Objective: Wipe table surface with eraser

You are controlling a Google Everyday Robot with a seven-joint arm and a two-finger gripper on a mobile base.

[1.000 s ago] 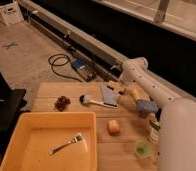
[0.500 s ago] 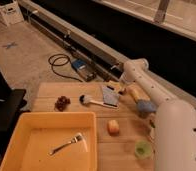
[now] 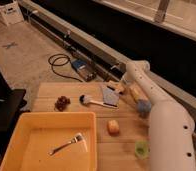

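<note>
Far on the table surface [image 3: 51, 92], gripper [image 3: 123, 83] hangs above eraser [image 3: 118, 87].

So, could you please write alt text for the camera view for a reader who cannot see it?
A white robot arm's claw is by the eraser at the far edge of the wooden table. A yellow tray holding a fork sits nearest the camera.

Yellow tray [image 3: 51, 116], light-brown table surface [image 3: 118, 150] — end effector [image 3: 122, 83] at tan eraser [image 3: 115, 89].

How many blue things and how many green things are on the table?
Blue: 2, the flat sheet and the block.
Green: 1, a small round thing.
Total: 3.
The gripper is by the eraser, at the back.
</note>
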